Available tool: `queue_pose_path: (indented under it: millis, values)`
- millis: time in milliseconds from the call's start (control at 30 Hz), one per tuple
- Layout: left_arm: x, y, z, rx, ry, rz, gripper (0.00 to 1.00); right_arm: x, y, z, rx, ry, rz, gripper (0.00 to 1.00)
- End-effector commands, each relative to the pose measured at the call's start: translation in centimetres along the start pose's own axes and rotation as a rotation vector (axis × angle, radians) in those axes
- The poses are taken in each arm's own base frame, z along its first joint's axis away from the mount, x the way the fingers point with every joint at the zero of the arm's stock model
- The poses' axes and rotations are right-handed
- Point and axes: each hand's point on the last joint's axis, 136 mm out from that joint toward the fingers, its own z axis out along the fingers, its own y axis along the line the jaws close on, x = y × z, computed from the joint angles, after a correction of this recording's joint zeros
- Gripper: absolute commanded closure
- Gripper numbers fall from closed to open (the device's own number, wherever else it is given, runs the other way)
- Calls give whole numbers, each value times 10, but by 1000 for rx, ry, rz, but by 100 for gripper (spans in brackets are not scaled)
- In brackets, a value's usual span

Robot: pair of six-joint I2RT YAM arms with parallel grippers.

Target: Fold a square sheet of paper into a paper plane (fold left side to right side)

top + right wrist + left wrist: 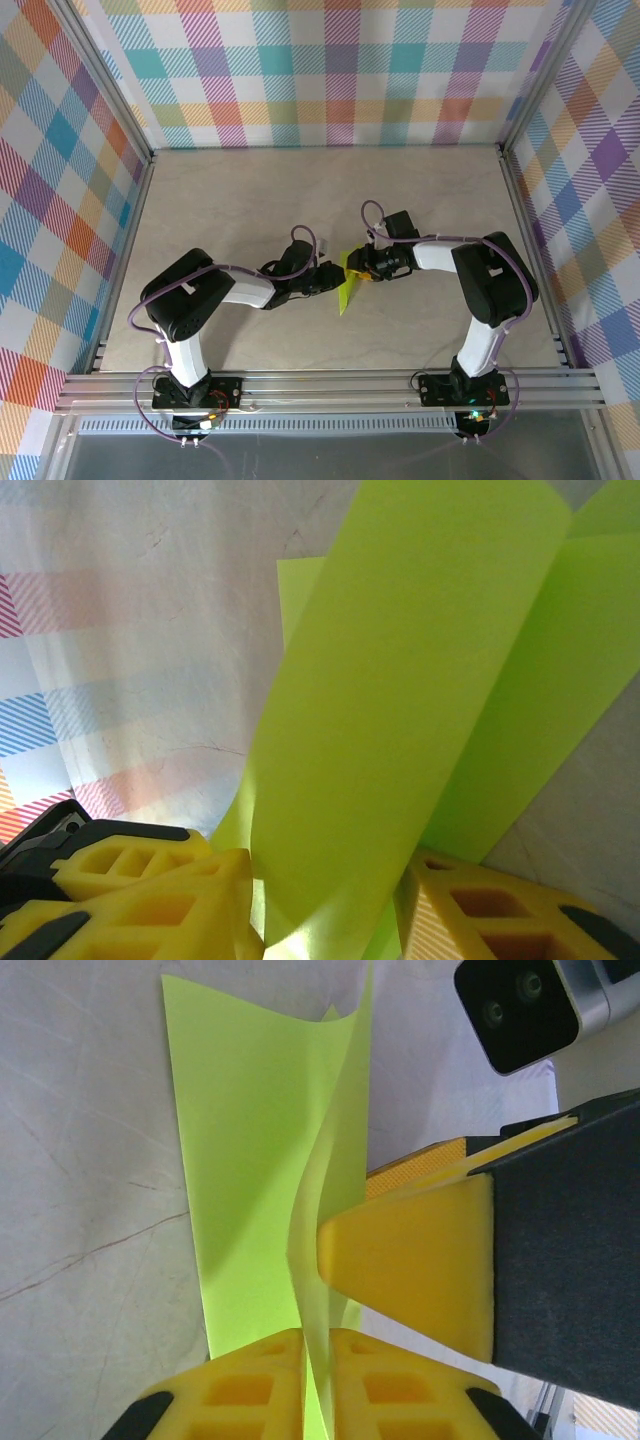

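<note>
The square sheet of paper (pixel 346 290), bright lime, lies at the table's middle between the two grippers. One part lies flat (pixel 250 1160) and a flap curls up from it (pixel 400 680). My left gripper (pixel 328 278) comes in from the left. Its yellow fingers (pixel 270 1380) are shut on the raised flap's edge, at the bottom of the left wrist view (pixel 318 1335). My right gripper (pixel 362 266) comes in from the right with its jaws apart (pixel 325 905). The curled flap rises in front of them. One right fingertip (pixel 400 1260) touches the flap. No paper plane shape shows.
The beige tabletop (pixel 250 200) is walled by plaid panels (pixel 330 70) on three sides, with aluminium rails (pixel 330 385) along the near edge. The right wrist camera (pixel 515 1010) hangs close over the paper. Both arms crowd the middle.
</note>
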Motion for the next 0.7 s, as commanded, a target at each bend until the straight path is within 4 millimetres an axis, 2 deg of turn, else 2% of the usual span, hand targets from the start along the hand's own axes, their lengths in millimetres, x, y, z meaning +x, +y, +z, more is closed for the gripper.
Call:
queue_pose_path:
  millis: [0,300,667]
  values:
    - [-7,4,2,-17,-5,10,90,15,-26,8,96,52,38,58]
    - [-9,13,3,-42,-3,12,99,16,-27,10,108,60,33,58]
    - [-13,19,6,-59,1,21,100,17,-28,11,120,70,29,57]
